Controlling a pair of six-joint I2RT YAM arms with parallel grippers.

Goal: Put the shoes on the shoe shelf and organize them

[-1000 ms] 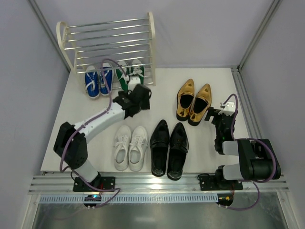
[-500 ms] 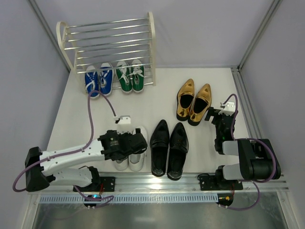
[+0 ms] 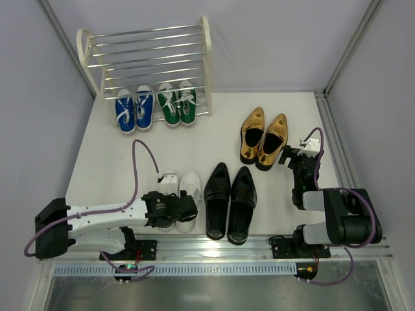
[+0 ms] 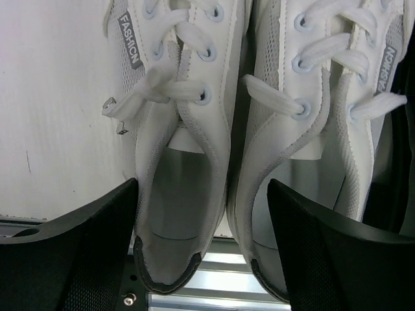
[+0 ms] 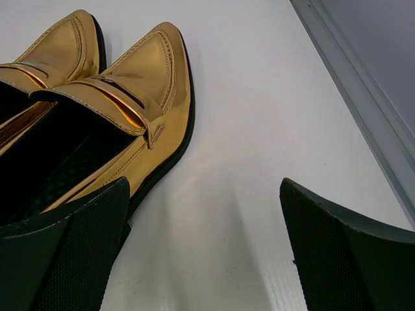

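The shoe shelf [image 3: 149, 61] stands at the back left. The blue sneakers [image 3: 133, 109] and green sneakers [image 3: 177, 102] sit on its lowest rods. The white sneakers [image 3: 180, 189] lie at the front; in the left wrist view [image 4: 194, 129] their heels point at the camera. My left gripper [image 3: 183, 208] is open over their heels, its fingers [image 4: 71, 253] straddling the inner sides of both shoes. The black loafers [image 3: 230, 202] lie right of them. The gold shoes [image 3: 263, 137] lie mid right and show in the right wrist view [image 5: 123, 97]. My right gripper [image 3: 290, 157] is open, beside the right gold shoe's heel.
A metal rail [image 3: 220, 246] runs along the table's near edge, just behind the white sneakers' heels. Grey walls close in on both sides. A raised metal edge [image 5: 363, 110] runs along the right of the white table [image 3: 214, 136].
My left arm has pulled back from the shelf, where the green sneakers now sit, swung low to the front, and its open gripper has come down over the white sneakers' heels. The right arm is unchanged.
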